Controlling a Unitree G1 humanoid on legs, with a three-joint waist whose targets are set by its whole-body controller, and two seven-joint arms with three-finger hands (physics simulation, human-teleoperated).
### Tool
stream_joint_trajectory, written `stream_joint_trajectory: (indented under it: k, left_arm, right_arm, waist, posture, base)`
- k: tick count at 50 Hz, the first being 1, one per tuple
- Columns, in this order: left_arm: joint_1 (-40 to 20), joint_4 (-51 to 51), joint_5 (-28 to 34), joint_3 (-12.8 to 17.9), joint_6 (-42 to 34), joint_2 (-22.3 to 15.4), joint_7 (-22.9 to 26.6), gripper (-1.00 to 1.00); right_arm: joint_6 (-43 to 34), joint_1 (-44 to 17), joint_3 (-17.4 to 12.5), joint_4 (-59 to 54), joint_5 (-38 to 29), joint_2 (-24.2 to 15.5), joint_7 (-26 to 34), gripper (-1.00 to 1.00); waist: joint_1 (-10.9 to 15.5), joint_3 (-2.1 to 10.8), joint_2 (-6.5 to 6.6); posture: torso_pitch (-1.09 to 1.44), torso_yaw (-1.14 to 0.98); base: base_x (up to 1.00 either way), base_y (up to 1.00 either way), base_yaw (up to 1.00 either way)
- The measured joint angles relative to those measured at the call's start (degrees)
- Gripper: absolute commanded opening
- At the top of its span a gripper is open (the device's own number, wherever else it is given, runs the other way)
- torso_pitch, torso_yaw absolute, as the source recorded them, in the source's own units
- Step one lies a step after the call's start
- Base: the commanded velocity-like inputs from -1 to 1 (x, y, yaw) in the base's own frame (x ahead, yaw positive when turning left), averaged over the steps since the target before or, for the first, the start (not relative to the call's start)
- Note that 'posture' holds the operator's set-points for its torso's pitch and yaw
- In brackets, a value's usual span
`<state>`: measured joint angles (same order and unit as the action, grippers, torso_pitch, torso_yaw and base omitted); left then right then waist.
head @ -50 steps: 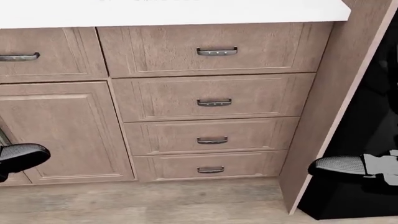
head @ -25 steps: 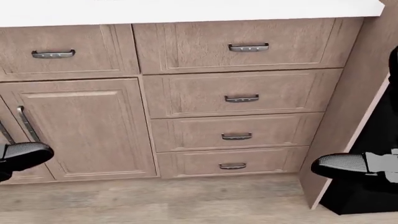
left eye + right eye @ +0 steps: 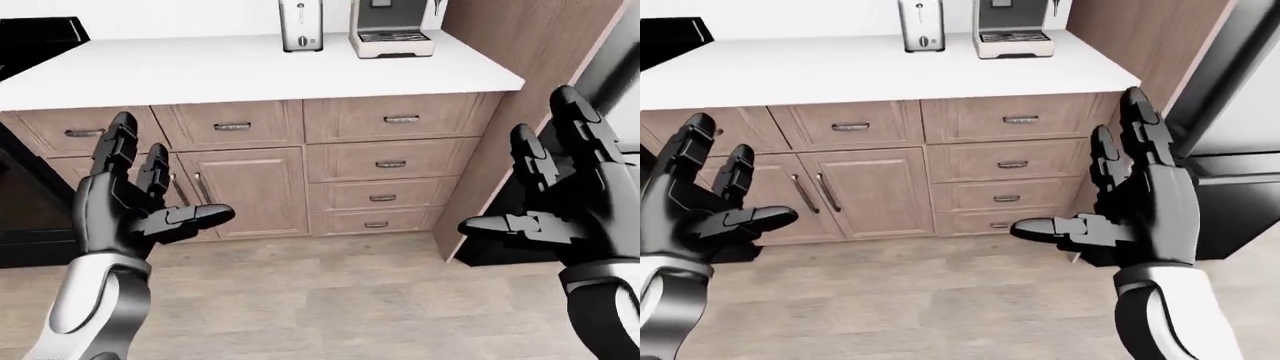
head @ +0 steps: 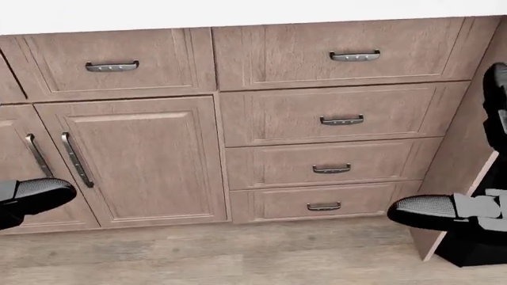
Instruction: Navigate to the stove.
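Note:
The black stove point(image 3: 22, 196) shows at the far left of the left-eye view, its cooktop corner level with the white counter point(image 3: 250, 71) and its dark oven front below. My left hand point(image 3: 165, 176) is raised with fingers spread, open and empty, just right of the stove front. My right hand point(image 3: 515, 169) is raised on the right, open and empty. In the head view only a fingertip of each hand shows at the left and right edges.
Wood cabinets and drawers point(image 4: 340, 119) run under the counter. A silver appliance point(image 3: 300, 26) and a coffee machine point(image 3: 390, 34) stand on the counter. A tall wood panel point(image 3: 510, 112) and a dark fridge point(image 3: 1240, 150) stand on the right. Wood floor point(image 3: 320, 300) lies below.
The whole head view has shifted: the cabinets slid to the right, so the camera moved left. Double cabinet doors have come into view on the left. The hands keep their pose.

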<state>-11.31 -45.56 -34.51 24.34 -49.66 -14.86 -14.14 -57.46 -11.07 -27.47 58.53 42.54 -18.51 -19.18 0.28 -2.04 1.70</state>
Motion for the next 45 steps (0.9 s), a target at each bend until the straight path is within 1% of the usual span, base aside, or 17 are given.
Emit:
stream_joint_trajectory:
  k: [3, 7, 8, 9, 10, 12, 14, 18, 20, 24, 33, 34, 35, 37, 39, 43, 45]
  left_arm:
    - [0.12, -1.01, -0.22, -0.08, 0.25, 0.17, 0.32, 1.00]
    - [0.41, -1.01, 0.17, -0.36, 0.60, 0.42, 0.67, 1.00]
    - [0.31, -0.99, 0.25, -0.53, 0.70, 0.70, 0.79, 1.00]
    - [0.53, -0.85, 0.24, -0.91, 0.70, 1.12, 0.95, 1.00]
    - [0.84, -0.56, 0.19, -1.28, 0.54, 1.30, 1.07, 1.00]
    - [1.17, 0.01, 0.21, -1.53, 0.29, 1.33, 1.40, 1.00]
    - [1.02, -0.27, 0.34, -1.02, 0.33, 1.18, 1.50, 1.00]
    - [0.69, -1.39, 0.51, -0.62, 1.32, 1.12, 1.64, 1.00]
    - [0.57, -1.19, 0.49, -0.58, 1.59, 0.99, 1.79, 1.00]
    - [1.64, 0.28, 1.06, 0.38, 1.06, 1.05, 1.35, 1.00]
    - [1.07, -0.95, 0.87, 0.15, 1.44, 1.08, 1.62, 1.00]
    - [1.19, -0.91, 0.71, -0.13, 1.34, 1.42, 1.67, 1.00]
    - [1.51, -0.71, 0.54, -0.43, 1.12, 1.50, 1.76, 1.00]
    - [1.72, -0.33, 0.31, -0.75, 0.55, 1.45, 1.89, 1.00]
    - [1.46, -0.47, 0.35, -0.45, 0.56, 1.26, 1.91, 1.00]
    - [1.18, -1.39, 0.34, -0.06, 1.45, 1.18, 1.89, 1.00]
    - [1.15, -1.51, 0.26, -0.14, 1.41, 1.11, 1.85, 1.00]
  right_arm:
    - [0.87, 0.03, -0.90, 0.55, 0.38, -0.83, -0.77, 1.00]
    - [1.78, 0.26, -0.50, 0.95, -0.40, -0.20, -0.31, 1.00]
    - [1.74, 0.19, -0.55, 0.81, -0.62, -0.29, -0.07, 1.00]
    - [1.73, 0.43, -0.63, 0.52, -0.99, -0.13, 0.14, 1.00]
    - [1.60, 0.91, -0.54, 0.11, -1.50, 0.31, 0.31, 1.00]
    - [1.28, 1.74, -0.05, -0.51, -2.69, 0.77, 0.66, 1.00]
    - [1.33, 1.58, 0.31, -0.35, -3.53, 0.75, 1.13, 1.00]
    - [2.43, 1.59, 0.51, 0.51, -4.54, 1.01, 1.95, 1.00]
    - [2.34, 1.16, 0.75, 0.37, -4.55, 0.77, 2.13, 1.00]
    - [1.67, 2.20, 2.08, 0.18, -4.30, 1.44, 2.89, 1.00]
    - [2.90, 1.80, 0.92, 0.77, -4.10, 0.47, 2.74, 1.00]
    - [2.92, 2.04, 0.64, 0.57, -3.99, 0.33, 2.55, 1.00]
    - [2.73, 2.31, 0.52, 0.15, -3.79, 0.28, 2.22, 1.00]
    - [2.31, 2.82, 0.37, -0.49, -3.35, -0.08, 1.45, 1.00]
    - [2.36, 2.50, 0.20, -0.31, -3.09, -0.28, 1.16, 1.00]
    - [3.32, 2.43, 0.01, 0.55, -2.46, -0.60, 0.89, 1.00]
    - [3.28, 2.23, 0.05, 0.33, -2.49, -0.50, 0.90, 1.00]
  waist:
    - [-0.20, -0.24, -2.08]
    - [-0.25, -0.46, -4.97]
    - [-0.53, -0.33, -5.09]
    - [-1.01, -0.75, -4.23]
    - [-1.07, -0.87, -4.15]
    - [-1.00, -0.16, -4.60]
    - [-0.80, 0.20, -3.98]
    - [-1.06, -0.52, -0.32]
    - [-0.84, 0.12, 2.26]
    - [-0.22, -0.30, 0.87]
    - [-0.61, -0.29, -5.18]
    - [-1.07, -0.62, -4.33]
    - [-1.13, -0.71, -4.17]
    - [-0.98, -0.03, -4.77]
    - [-0.79, 0.40, -4.31]
    - [-1.08, -0.45, -0.78]
    - [-1.06, -0.04, 1.92]
  posture:
    - [0.00, 0.00]
    - [0.00, 0.00]
    - [0.00, 0.00]
    - [0.00, 0.00]
    - [0.00, 0.00]
    - [0.00, 0.00]
    - [0.00, 0.00]
    - [0.00, 0.00]
    - [0.00, 0.00]
    - [0.00, 0.00]
    - [0.00, 0.00]
    - [0.00, 0.00]
    - [0.00, 0.00]
    - [0.00, 0.00]
    - [0.00, 0.00]
    - [0.00, 0.00]
    - [0.00, 0.00]
  base:
    - [0.00, 0.30, 0.00]
    - [0.00, 0.30, 0.00]
    - [0.00, 0.30, 0.00]
    - [0.00, 0.30, 0.00]
    - [0.00, 0.29, 0.00]
    - [0.00, 0.30, 0.00]
    - [0.00, 0.30, 0.00]
    - [0.00, 0.29, 0.00]
    - [0.00, 0.30, 0.00]
    - [0.00, 0.30, 0.00]
    - [0.00, 0.31, 0.00]
    - [0.00, 0.31, 0.00]
    - [0.00, 0.32, 0.00]
    - [0.00, 0.32, 0.00]
    - [0.00, 0.32, 0.00]
    - [0.00, 0.32, 0.00]
    - [0.00, 0.32, 0.00]
